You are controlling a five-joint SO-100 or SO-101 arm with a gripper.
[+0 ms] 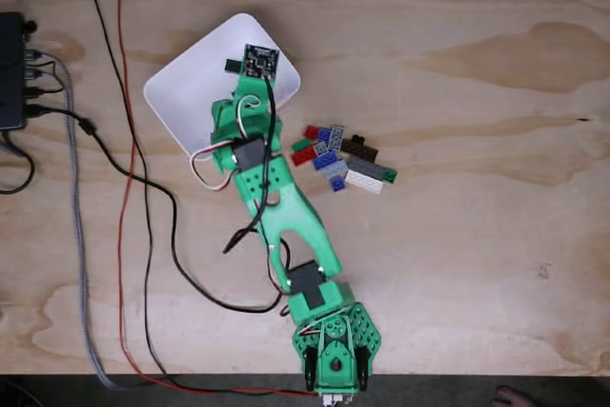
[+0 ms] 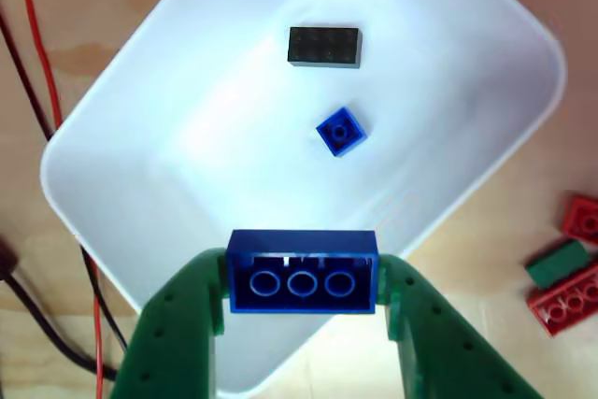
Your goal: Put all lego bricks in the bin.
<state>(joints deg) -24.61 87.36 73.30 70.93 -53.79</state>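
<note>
In the other view my green gripper (image 2: 302,279) is shut on a blue lego brick (image 2: 302,249), held underside up above the near rim of the white bin (image 2: 177,147). Inside the bin lie a black brick (image 2: 324,47) and a small blue brick (image 2: 340,130). Red bricks (image 2: 565,298) and a green brick (image 2: 556,263) lie on the table to the bin's right. In the fixed view the green arm (image 1: 276,207) reaches over the bin (image 1: 186,83), and a cluster of several lego bricks (image 1: 343,159) lies just right of it.
Black, red and grey cables (image 1: 124,188) run down the left side of the plywood table, some from a black box (image 1: 10,69) at the left edge. The arm's base (image 1: 334,340) sits at the table's front edge. Part of a person (image 1: 515,396) shows at the bottom right.
</note>
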